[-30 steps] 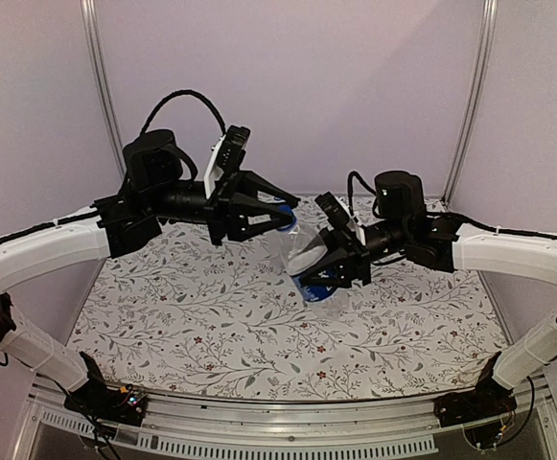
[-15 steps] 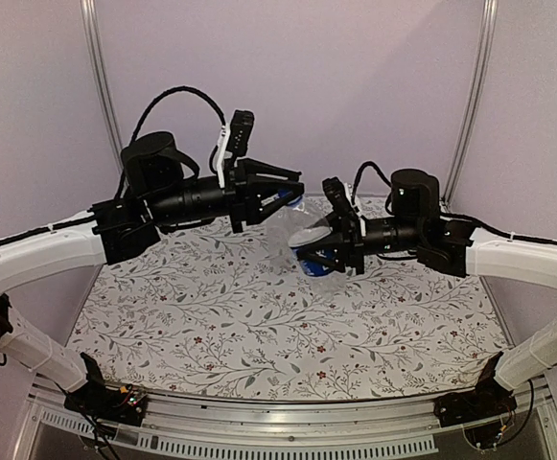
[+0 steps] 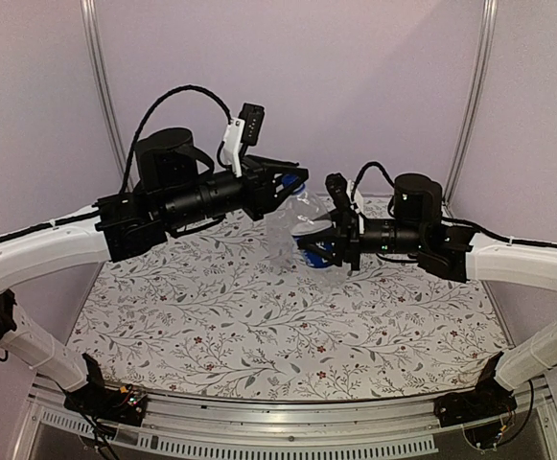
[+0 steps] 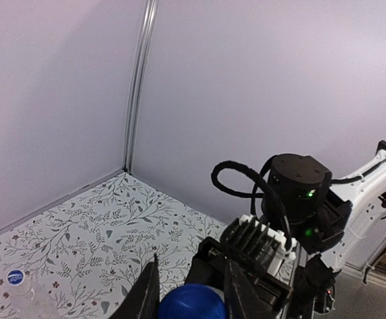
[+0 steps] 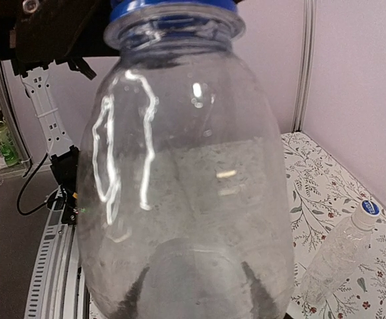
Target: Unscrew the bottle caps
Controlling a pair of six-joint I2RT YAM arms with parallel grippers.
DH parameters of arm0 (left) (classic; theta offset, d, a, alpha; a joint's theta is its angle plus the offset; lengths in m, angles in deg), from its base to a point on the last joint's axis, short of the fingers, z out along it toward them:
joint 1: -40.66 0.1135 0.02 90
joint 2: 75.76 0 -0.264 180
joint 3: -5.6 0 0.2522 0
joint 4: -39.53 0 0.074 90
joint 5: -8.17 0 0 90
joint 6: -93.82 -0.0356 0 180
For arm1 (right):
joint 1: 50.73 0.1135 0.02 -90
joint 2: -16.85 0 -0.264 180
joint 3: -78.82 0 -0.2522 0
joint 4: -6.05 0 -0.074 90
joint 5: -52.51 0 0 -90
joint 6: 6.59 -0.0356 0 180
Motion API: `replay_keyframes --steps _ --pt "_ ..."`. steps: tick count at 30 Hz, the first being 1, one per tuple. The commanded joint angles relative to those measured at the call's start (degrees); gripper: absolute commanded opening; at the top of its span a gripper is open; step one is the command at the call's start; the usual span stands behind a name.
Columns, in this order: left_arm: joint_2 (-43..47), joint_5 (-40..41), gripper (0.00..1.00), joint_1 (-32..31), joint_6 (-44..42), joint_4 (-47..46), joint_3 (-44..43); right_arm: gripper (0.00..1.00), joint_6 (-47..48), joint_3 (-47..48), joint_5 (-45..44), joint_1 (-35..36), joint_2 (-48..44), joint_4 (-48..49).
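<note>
A clear bottle (image 3: 295,225) with a dark blue label band is held off the table, tilted, between the two arms. My right gripper (image 3: 320,249) holds its lower body; its fingers (image 5: 134,296) show through the plastic in the right wrist view, where the bottle (image 5: 186,166) fills the frame. My left gripper (image 3: 294,184) is shut on the solid blue cap (image 4: 193,303), which sits between its fingers (image 4: 143,296). The plain bottle (image 5: 339,258) stands upright on the table with its whitish, blue-topped cap (image 5: 370,207) on; it also shows in the left wrist view (image 4: 36,302).
The floral tablecloth (image 3: 211,316) covers the table. Purple walls with metal corner posts (image 3: 101,86) close the back and sides. The standing bottle is near the middle of the table, toward the back.
My left gripper has turned, its jaws still on the blue cap. My right gripper has lifted and tilted the bottle up toward it.
</note>
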Motion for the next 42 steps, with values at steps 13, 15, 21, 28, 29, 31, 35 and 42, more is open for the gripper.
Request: replay_keyframes --steps 13,15,21,28,29,31,35,42 --pt "2.62 -2.69 0.65 0.09 -2.7 -0.17 1.23 0.36 -0.87 -0.9 2.9 -0.21 -1.13 2.27" --pt "3.35 -4.01 0.72 0.48 -3.46 -0.34 1.71 0.36 -0.72 -0.99 3.96 -0.21 -1.06 2.13" --pt "5.43 -11.02 0.87 2.13 -5.4 -1.11 3.15 0.36 -0.01 -1.0 9.4 -0.21 -0.98 1.99" --pt "6.21 -29.81 0.83 6.21 -6.13 -4.31 4.88 0.37 0.46 0.22 22.05 -0.21 0.1 1.95" --pt "6.15 -32.22 0.83 6.56 -6.26 -4.88 5.09 0.37 0.42 0.45 23.47 -0.21 0.3 1.92" --pt "5.76 -36.22 0.82 7.26 -6.63 -5.37 5.07 0.36 0.29 0.79 25.58 -0.21 0.9 1.91" --pt "4.55 -41.63 0.78 7.9 -7.14 -5.56 4.16 0.36 0.14 1.52 27.75 -0.21 1.54 1.91" --pt "2.23 -46.83 0.72 7.97 -8.41 -6.12 2.33 0.36 -0.32 2.34 29.71 -0.2 2.25 1.87"
